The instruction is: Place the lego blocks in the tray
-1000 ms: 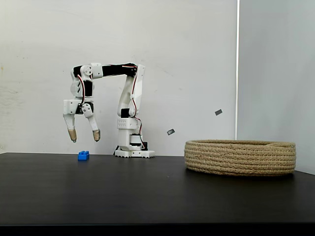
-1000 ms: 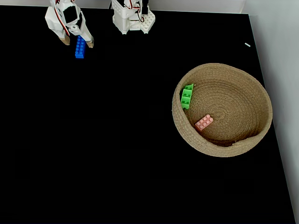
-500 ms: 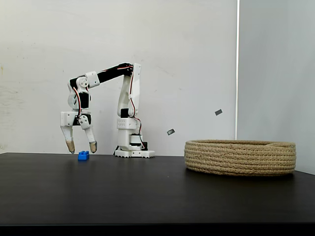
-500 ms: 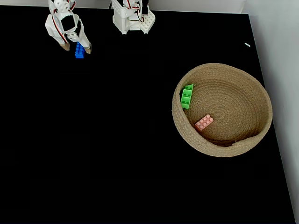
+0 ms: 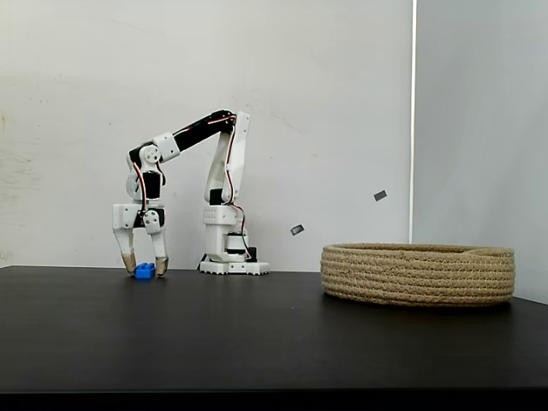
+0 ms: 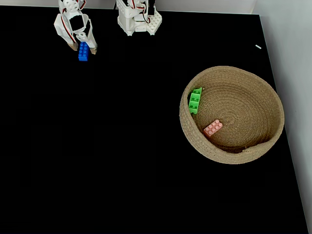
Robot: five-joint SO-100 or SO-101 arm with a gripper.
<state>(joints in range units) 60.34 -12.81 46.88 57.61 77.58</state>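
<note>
The jaws stand parted, straddling the small blue studded plastic brick [image 5: 145,271] on the black bench [image 5: 257,334], fingertips low beside it, apparently ready to close.

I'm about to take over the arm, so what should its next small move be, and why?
Probably close the gripper on the blue brick. Its open fingers sit at table height on either side of the brick, which is the last one outside the basket; the green and pink bricks already lie inside.
</note>
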